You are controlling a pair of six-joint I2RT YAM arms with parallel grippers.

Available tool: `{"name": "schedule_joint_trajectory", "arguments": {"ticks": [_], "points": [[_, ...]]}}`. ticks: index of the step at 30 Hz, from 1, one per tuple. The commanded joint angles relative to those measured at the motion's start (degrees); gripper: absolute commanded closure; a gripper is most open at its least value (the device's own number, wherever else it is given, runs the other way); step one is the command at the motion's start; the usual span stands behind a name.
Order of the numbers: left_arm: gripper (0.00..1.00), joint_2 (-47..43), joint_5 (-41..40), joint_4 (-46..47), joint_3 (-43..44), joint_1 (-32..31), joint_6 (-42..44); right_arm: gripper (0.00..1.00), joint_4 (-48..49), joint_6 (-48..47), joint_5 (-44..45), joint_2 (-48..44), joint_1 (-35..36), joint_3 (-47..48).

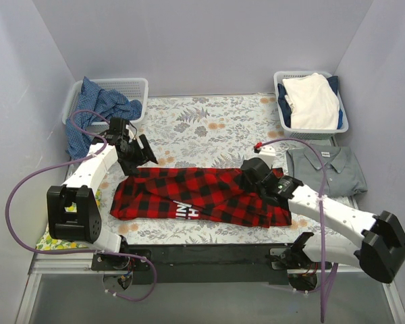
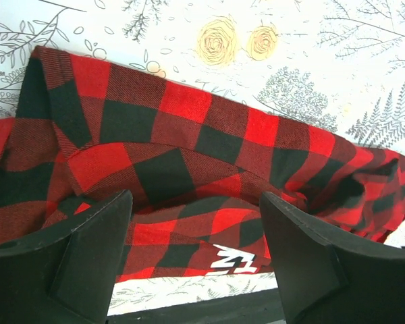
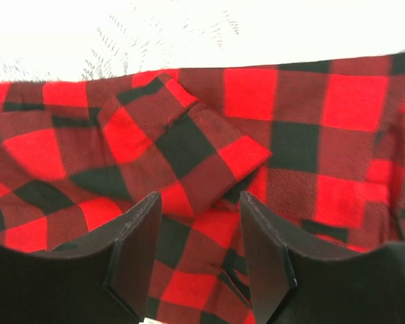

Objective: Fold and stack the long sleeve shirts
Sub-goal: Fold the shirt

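Plaid shirt (image 1: 196, 196) lies flat along the table's near edge. Left gripper (image 2: 196, 199) is wide open and holds nothing. Right gripper (image 3: 200, 197) is partly open and holds nothing. Both are above the cloth.

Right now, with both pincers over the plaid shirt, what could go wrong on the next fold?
1. The left pincer and right pincer are open over layered cloth. A shallow pinch may lift only the top layer of the plaid shirt, such as the loose sleeve end, and undo the fold.
2. The purple cable on the right arm crosses the grey shirt. A wide swing might drag it.
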Motion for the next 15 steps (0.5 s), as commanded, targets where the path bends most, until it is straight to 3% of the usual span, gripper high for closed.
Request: {"name": "schedule_joint_trajectory", "arguments": {"ticks": [1, 6, 11, 15], "points": [[0.24, -0.8, 2.5, 1.2, 0.2, 0.1, 0.9, 0.43, -1.8, 3.7, 7.8, -9.3, -0.2, -3.0], [0.27, -0.1, 8.0, 3.1, -0.8, -0.6, 1.7, 0.41, 0.6, -1.4, 4.6, -9.3, -4.1, -3.5], [0.27, -0.4, 16.8, 5.7, -1.1, -2.5, 2.1, 0.38, 3.9, -7.4, -16.3, 0.3, -15.5, -2.2], [0.28, 1.8, 18.7, 4.5, -0.6, -5.5, 5.0, 0.38, 7.9, -14.6, -22.4, 7.0, -17.5, 2.3]]}}
